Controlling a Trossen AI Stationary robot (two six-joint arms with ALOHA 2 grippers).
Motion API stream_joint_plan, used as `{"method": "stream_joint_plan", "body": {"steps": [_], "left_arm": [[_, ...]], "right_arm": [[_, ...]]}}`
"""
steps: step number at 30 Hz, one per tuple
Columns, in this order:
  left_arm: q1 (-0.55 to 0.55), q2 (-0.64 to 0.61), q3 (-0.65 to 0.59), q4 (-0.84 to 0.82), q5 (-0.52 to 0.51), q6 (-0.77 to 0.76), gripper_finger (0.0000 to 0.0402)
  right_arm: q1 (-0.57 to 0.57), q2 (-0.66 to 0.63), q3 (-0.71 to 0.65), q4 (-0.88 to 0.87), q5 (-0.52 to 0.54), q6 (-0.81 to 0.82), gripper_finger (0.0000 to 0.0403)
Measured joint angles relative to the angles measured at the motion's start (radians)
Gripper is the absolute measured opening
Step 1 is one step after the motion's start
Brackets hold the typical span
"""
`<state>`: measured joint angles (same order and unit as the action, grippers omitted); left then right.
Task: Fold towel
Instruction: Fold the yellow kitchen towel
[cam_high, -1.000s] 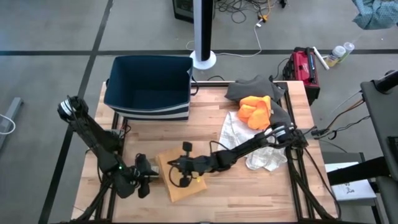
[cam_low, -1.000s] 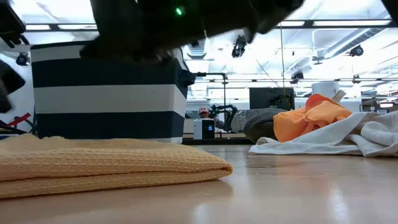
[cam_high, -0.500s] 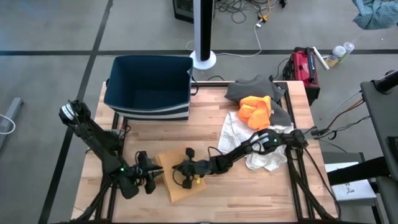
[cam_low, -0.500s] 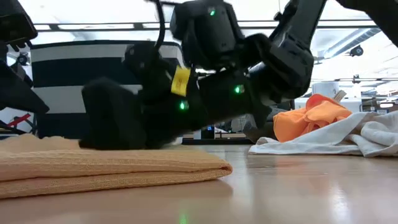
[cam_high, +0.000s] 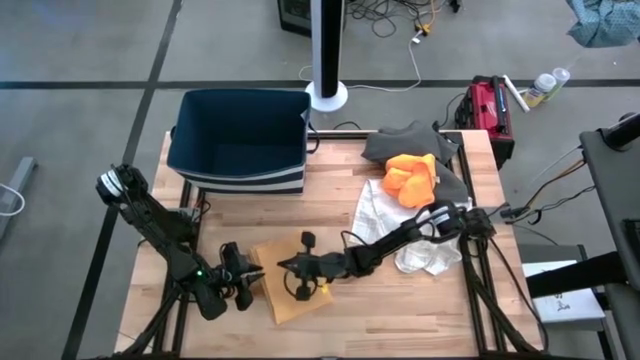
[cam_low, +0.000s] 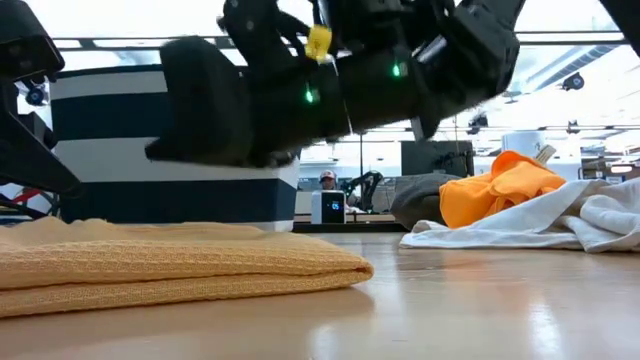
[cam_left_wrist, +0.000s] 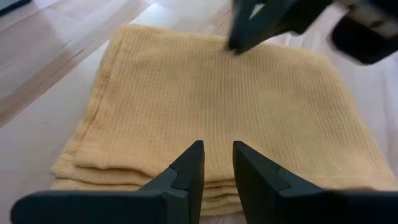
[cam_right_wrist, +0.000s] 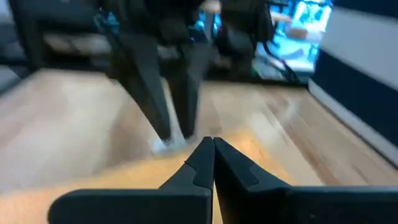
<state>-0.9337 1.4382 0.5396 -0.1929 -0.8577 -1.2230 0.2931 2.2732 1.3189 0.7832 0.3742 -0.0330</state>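
Folded yellow waffle-weave towel (cam_high: 292, 290) flat near front counter (cam_high: 340, 205) edge; right gripper (cam_high: 300, 268) hovering above, jaws closed; left gripper (cam_left_wrist: 216, 163) beside, jaws slightly apart.

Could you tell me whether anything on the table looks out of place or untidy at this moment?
The folded yellow towel lies neat and flat. Behind it, a white cloth, an orange cloth and a grey one sit in a crumpled pile, unfolded.

No legible text, labels, brands or numbers in any view; nothing readable on table or equipment.
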Motion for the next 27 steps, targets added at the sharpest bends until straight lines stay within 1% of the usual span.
{"method": "stream_joint_plan", "body": {"steps": [3,8,11,13,16,19,21,24,27], "left_arm": [[0.000,-0.003,0.000,0.004,0.000,0.001,0.0076],[0.001,-0.003,0.000,0.009,-0.018,-0.018,0.0076],[0.003,-0.003,0.000,0.012,-0.023,-0.020,0.0076],[0.003,-0.002,0.000,0.017,-0.023,-0.021,0.0076],[0.003,-0.002,0.000,0.026,-0.023,-0.020,0.0076],[0.005,-0.002,0.000,0.032,-0.024,-0.020,0.0076],[0.009,-0.002,0.000,0.038,-0.029,-0.019,0.0076],[0.014,0.000,0.000,0.053,-0.063,-0.017,0.0076],[0.021,0.011,0.000,0.060,-0.106,-0.015,0.0076]], "right_arm": [[-0.014,0.029,-0.014,0.021,0.003,0.060,0.0000],[-0.027,0.129,-0.007,0.024,-0.007,0.133,0.0000],[-0.029,0.147,0.003,0.035,-0.011,0.158,0.0000],[-0.029,0.125,-0.003,0.015,-0.015,0.145,0.0000],[-0.028,0.038,-0.037,-0.009,-0.008,0.075,0.0000],[-0.022,-0.082,-0.114,0.026,0.021,0.031,0.0000],[-0.020,-0.124,-0.188,0.042,0.058,0.040,0.0000],[-0.021,-0.123,-0.300,0.113,0.066,0.096,0.0000],[-0.021,-0.082,-0.341,0.255,0.046,0.173,0.0000]]}}
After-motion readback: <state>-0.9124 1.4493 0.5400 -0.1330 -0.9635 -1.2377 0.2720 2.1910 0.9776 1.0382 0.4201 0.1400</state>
